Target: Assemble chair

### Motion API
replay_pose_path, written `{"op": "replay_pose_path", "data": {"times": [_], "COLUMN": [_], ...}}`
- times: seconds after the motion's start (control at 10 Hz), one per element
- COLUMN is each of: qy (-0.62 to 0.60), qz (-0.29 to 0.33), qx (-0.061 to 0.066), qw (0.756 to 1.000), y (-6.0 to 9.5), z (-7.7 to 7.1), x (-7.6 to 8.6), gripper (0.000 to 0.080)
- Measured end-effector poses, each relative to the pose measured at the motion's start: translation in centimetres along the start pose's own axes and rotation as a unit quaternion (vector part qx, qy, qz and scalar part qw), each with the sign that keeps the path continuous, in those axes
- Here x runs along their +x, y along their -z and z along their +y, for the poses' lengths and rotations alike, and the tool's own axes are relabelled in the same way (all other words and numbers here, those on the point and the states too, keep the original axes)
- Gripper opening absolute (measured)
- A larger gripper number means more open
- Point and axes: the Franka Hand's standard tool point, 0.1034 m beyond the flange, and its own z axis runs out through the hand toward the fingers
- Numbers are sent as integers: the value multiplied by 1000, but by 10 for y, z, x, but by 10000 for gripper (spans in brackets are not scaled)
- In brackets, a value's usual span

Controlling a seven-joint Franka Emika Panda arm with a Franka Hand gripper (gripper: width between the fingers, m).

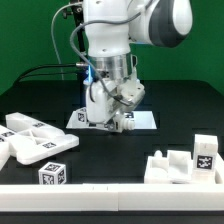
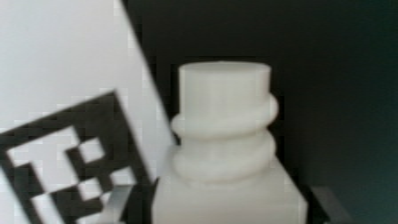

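white plastic, hard and smooth: that is what the chair is made of, and it lies in loose pieces on the black table [image 1: 120, 165]. flat panels [image 1: 30, 138] and a small tagged block [image 1: 52, 175] sit toward the exterior view's left. another cluster of pieces [image 1: 180, 165] sits toward its right, well apart from them. the gripper [image 1: 112, 118] is down low in the middle, over the marker board [image 1: 148, 119]. the wrist view is filled by a turned post [image 2: 222, 140] with rounded rings (a leg or a back post, i cannot say which), lying on its side just beside a black-and-white tag [image 2: 71, 175]. the jaws are partly closed and pressing on the post: the fingers show on either side of it, low in the wrist view.

my judgement on handling: the post looks light and stiff, not fragile. its glossy rounded surface would likely be slippery, though, and it could twist or squirt out of a pinch on a bulge. the narrower waist between the rings, or the squarer base, seems the safer place to take hold, square to the axis, so the post does not tip.
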Motion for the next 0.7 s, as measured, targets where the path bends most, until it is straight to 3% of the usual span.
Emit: {"op": "replay_pose_path", "data": {"times": [0.4,0.6,0.7], "qy": [0,106,199], "qz": [1,12,13], "qx": [2,-12,-16], "qw": [1000,994,980], "y": [0,-1,0], "z": [0,0,0], "x": [0,-28,-37], "gripper": [282,282,282]}}
